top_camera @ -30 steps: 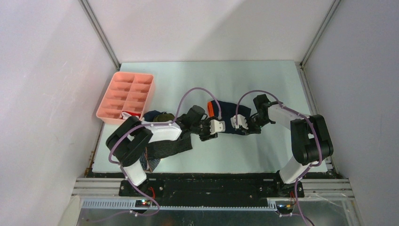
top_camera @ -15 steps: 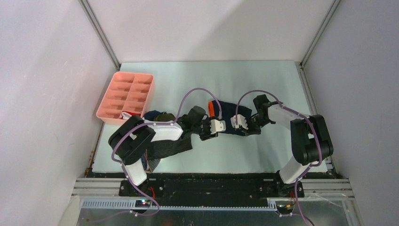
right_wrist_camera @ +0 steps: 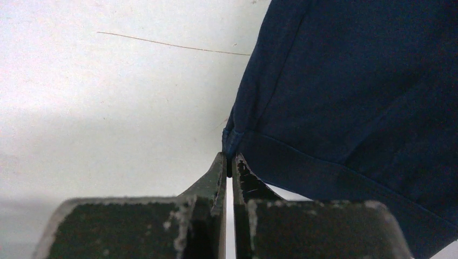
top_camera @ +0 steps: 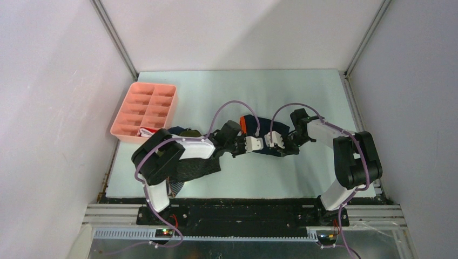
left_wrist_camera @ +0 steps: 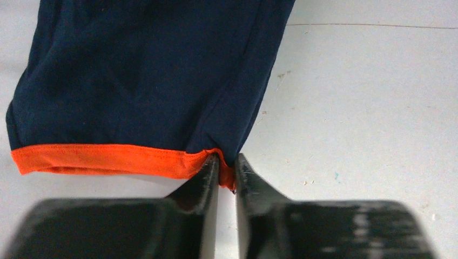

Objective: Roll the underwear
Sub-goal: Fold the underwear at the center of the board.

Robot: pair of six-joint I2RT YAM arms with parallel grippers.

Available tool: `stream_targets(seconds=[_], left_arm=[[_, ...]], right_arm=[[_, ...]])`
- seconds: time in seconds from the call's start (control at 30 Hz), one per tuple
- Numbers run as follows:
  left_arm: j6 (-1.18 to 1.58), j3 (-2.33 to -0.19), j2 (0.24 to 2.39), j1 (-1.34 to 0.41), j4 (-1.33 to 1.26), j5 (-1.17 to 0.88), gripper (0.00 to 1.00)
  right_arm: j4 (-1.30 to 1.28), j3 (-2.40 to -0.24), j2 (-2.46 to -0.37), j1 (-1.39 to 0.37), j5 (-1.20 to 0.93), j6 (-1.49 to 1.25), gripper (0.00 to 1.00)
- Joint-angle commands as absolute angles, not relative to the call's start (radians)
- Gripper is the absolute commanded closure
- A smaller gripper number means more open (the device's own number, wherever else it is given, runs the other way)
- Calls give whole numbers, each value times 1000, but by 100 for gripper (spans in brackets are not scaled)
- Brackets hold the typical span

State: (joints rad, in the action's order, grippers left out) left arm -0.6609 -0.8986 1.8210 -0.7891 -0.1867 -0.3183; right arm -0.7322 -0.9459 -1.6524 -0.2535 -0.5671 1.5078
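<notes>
Nearest, by the left arm's base, a dark grey striped brief (top_camera: 190,169) lies spread under that arm, reaching towards the worktop's (top_camera: 291,91) near-left edge. At mid-depth the two hands meet tip to tip: the left hand (left_wrist_camera: 227,166) is pinched shut on the corner of the orange band (left_wrist_camera: 102,160) of the navy brief (top_camera: 264,128), and the right hand (right_wrist_camera: 229,162) is clamped on that brief's opposite seamed corner. The navy brief lies flat just beyond them, about the worktop's centre. Left of it, an olive brief (top_camera: 189,133) is bunched against the left arm, and a red and white brief (top_camera: 148,131) sits at the near end of the one pink tray (top_camera: 129,102); whether it is inside a compartment I cannot tell. There are at least six briefs in all. The pale, scuffed worktop is bare to the right and across the far half, closed in by white walls (top_camera: 243,32).
</notes>
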Motion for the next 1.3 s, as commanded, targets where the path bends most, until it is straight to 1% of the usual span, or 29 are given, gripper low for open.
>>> stream_targets(seconds=[0.0, 0.03, 0.1, 0.2, 0.37, 0.53, 0.8, 1.07, 1.27], left_arm=[[-702, -921, 1838, -784, -8, -343, 94], [-724, -931, 1817, -775, 45, -377, 97], [-756, -943, 1784, -756, 118, -421, 100], [-778, -980, 1752, -732, 215, -457, 100], [-746, -1137, 1757, -715, 431, -502, 100], [-683, -1217, 1767, -705, 526, -546, 100], [-650, -1394, 1847, -679, 557, -531, 100], [-621, -1543, 1946, -662, 527, -461, 100], [-576, -1654, 2022, -655, 501, -395, 100]], right_arm=[[-774, -997, -1654, -255, -607, 1455, 100], [-779, -1002, -1654, -253, -613, 1430, 100], [-807, -1020, -1655, -243, -635, 1395, 100], [-867, -1038, -1641, -231, -667, 1351, 100], [-961, -1051, -1577, -222, -714, 1256, 100], [-1015, -1060, -1547, -201, -762, 1164, 100], [-1106, -1174, -1617, -138, -827, 1099, 100], [-1214, -1392, -1822, -55, -858, 1078, 100], [-1249, -1481, -1930, -25, -830, 1069, 100]])
